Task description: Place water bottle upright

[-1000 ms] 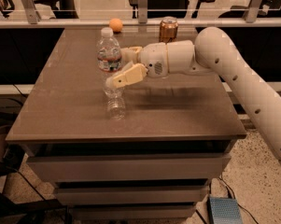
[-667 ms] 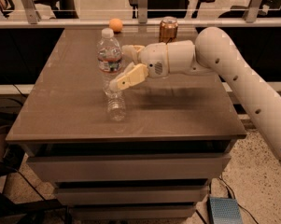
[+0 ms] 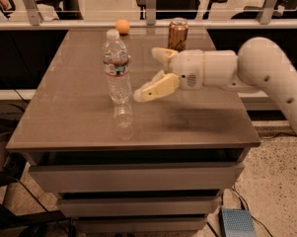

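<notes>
The water bottle point(image 3: 116, 68) stands upright on the bench point(image 3: 64, 107). The gripper point(image 3: 147, 74) sits just right of it, jaws wide and holding nothing. Only pulling clear seems left.

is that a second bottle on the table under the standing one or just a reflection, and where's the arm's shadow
Camera view: just a reflection; the glossy table mirrors the upright water bottle right below its base. Camera view: the arm casts a soft shadow on the tabletop under the gripper, which hovers right of the bottle, jaws open.
</notes>
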You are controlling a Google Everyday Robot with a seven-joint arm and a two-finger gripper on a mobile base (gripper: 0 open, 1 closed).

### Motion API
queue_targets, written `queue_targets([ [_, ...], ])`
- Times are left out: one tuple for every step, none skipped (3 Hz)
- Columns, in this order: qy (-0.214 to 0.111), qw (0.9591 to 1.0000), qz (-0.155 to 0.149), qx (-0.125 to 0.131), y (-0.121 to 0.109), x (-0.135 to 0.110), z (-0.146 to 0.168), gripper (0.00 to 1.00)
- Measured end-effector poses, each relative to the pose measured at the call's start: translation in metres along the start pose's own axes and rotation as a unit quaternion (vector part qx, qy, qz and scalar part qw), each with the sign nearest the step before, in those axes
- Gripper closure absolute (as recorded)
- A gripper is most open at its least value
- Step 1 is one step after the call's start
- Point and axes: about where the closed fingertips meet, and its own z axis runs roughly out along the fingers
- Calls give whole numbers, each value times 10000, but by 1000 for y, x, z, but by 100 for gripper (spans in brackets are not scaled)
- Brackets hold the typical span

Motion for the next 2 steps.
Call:
queue_targets([
  [-7, 9995, 119, -294, 4, -9, -33, 0],
  [-7, 9995, 119, -294, 4, -9, -32, 0],
])
